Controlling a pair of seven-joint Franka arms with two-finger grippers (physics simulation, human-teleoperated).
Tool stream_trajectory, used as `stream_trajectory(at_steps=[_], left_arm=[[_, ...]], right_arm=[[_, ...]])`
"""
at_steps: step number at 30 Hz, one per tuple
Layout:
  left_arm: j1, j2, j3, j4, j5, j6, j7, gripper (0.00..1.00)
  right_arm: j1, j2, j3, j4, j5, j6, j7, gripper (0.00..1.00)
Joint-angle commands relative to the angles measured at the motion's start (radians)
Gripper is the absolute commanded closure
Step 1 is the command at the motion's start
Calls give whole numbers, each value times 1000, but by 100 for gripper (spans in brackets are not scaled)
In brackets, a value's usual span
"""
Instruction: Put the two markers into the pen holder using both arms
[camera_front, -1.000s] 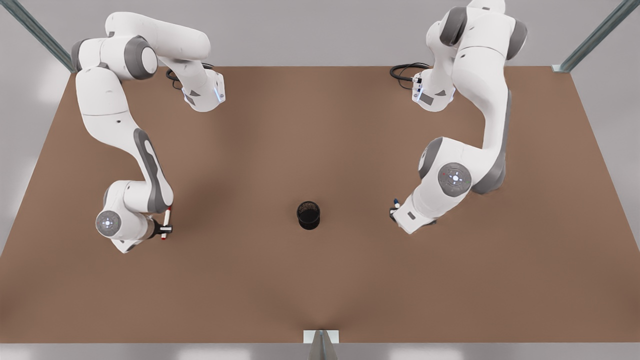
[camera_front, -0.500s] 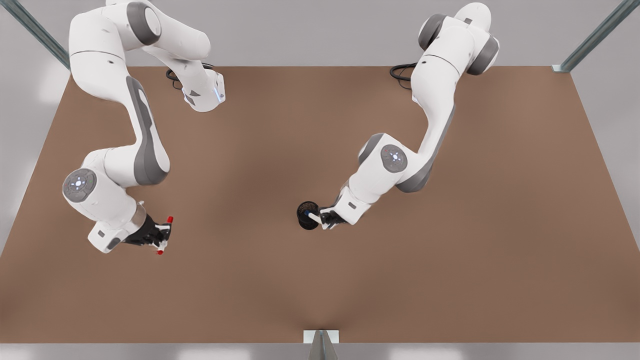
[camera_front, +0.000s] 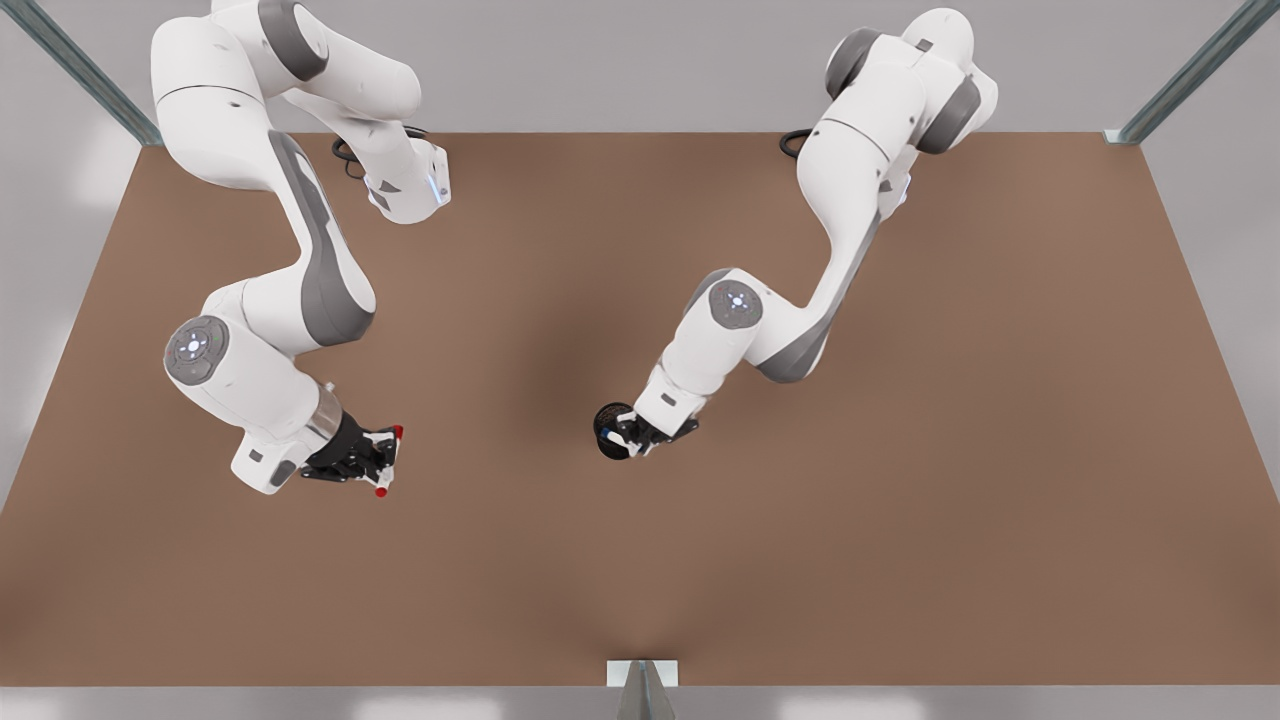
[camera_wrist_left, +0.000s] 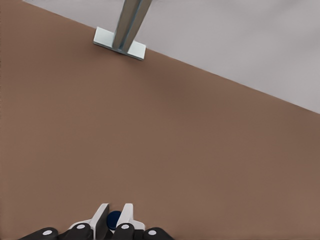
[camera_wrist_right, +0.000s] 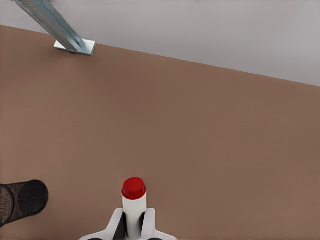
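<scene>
Left pincer (camera_front: 628, 440) sits right over the pen holder (camera_front: 610, 432) near worktop (camera_front: 640, 560) centre, fingers (camera_wrist_left: 101, 218) clamped on the blue marker (camera_wrist_left: 114, 219), which points down at the holder's mouth. Right pincer (camera_front: 383, 460), well apart toward the front view's left, grips the red marker (camera_wrist_right: 133, 202) mid-barrel, clear of the worktop, holder (camera_wrist_right: 20, 201) off to its side.

We see a brown tabletop (camera_front: 560, 580) bearing a black mesh pen holder (camera_front: 607, 432) near its middle. Two white arm bases (camera_front: 405, 190) are mounted well behind the holder, beside coiled black cables (camera_front: 345, 155). A metal post foot (camera_front: 642, 673) sits on the edge nearest the camera, in line with the holder.
</scene>
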Motion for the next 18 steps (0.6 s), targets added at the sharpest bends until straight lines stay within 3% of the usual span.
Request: stream_trajectory(at_steps=[1, 7, 8, 9, 11, 13, 15, 18], left_arm=[[-4, -1, 0, -13, 30, 15, -20, 79], [-24, 1, 1, -47, 66, 12, -20, 79], [-29, 4, 1, -45, 103, 12, -22, 25], [-39, 5, 1, -45, 154, 13, -43, 0], [-24, 1, 1, -45, 154, -23, -32, 0], [53, -39, -8, -36, 123, -199, 108, 0], [237, -125, -8, -15, 34, -562, 423, 0], [456, -274, -3, 27, 37, -930, 696, 0]], right_arm=[[-1, -1, 1, 0, -3, 12, 29, 77], [13, 3, 24, 0, 19, 44, 35, 77], [16, 3, 28, 0, 19, 44, 40, 77], [18, 3, 39, 2, 17, 44, 53, 77], [26, 3, 45, 13, 17, 46, 58, 77], [41, 3, 47, 22, 17, 55, 69, 77], [144, 11, 44, 45, 10, 90, 214, 77], [277, 57, 41, 45, 10, 254, 372, 77]])
